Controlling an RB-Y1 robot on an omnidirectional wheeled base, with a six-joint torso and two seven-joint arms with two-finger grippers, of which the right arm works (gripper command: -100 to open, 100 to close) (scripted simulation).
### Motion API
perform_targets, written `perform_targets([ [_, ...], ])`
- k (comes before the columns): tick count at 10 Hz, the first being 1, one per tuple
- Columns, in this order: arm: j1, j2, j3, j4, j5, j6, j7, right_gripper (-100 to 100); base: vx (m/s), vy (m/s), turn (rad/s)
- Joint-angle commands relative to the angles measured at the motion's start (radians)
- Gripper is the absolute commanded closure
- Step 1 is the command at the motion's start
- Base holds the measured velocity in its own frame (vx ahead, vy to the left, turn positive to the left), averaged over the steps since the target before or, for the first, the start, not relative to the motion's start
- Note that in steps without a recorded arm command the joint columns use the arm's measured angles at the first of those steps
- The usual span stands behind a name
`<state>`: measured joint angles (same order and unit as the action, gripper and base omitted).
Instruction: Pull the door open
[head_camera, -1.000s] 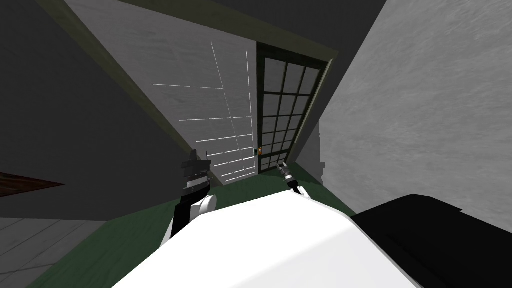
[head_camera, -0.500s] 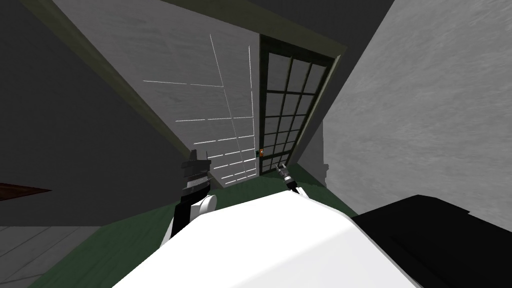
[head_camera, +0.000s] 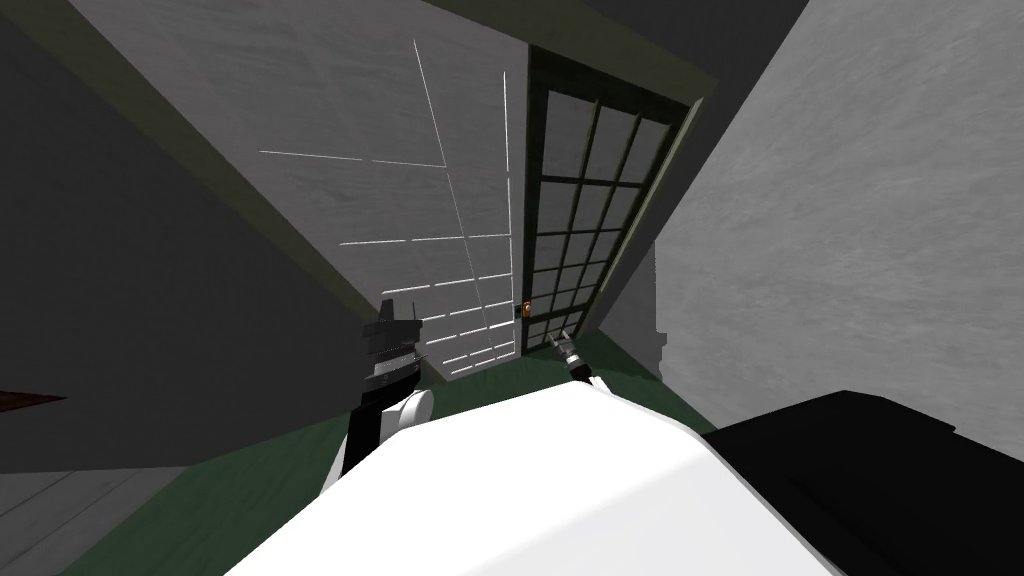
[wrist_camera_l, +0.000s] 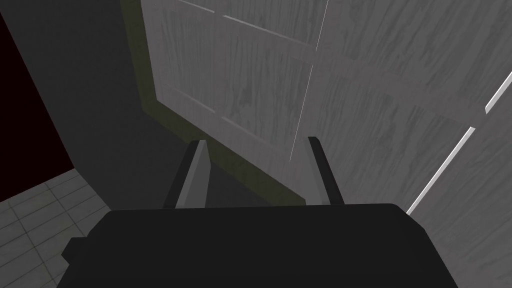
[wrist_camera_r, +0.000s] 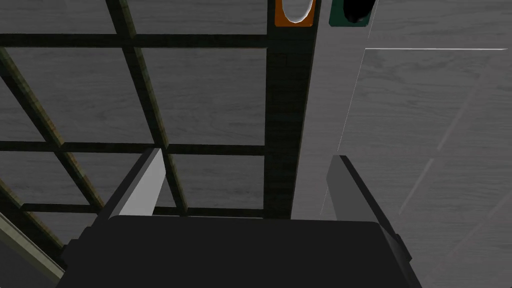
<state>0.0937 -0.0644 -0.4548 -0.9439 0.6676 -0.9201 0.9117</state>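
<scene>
Door: a tall door of dark green bars and grey panes (head_camera: 580, 230) stood in the upper middle of the head view. It looked closed, its left edge against the grey panelled wall (head_camera: 430, 200).
Handle: a small orange plate (wrist_camera_r: 295, 12) with a pale knob sat on the door's dark left stile. A dark green plate (wrist_camera_r: 352, 12) was just beside it on the wall.
Right gripper: the right gripper (wrist_camera_r: 246, 155) pointed at the door. Its fingers were wide apart and empty, and the knob was beyond their tips, untouched.
Left gripper: the left gripper (wrist_camera_l: 257, 141) faced the panelled wall, fingers apart, holding nothing.
Step in hand: the approach to the handle, I judged.
Doing it well: centre the fingers around the knob before closing, grip firmly, then pull along the door's arc, not straight back.
Writing: I could read no brand, label or letters.
</scene>
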Motion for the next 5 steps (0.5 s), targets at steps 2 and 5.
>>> perform_targets([
  [2, -0.021, 0.008, -0.016, 0.052, 0.030, -0.015, 0.042, -100, 0.148, 0.043, 0.001],
  [5, -0.034, 0.014, -0.026, 0.085, 0.049, -0.025, 0.067, -100, 0.115, 0.031, 0.003],
])
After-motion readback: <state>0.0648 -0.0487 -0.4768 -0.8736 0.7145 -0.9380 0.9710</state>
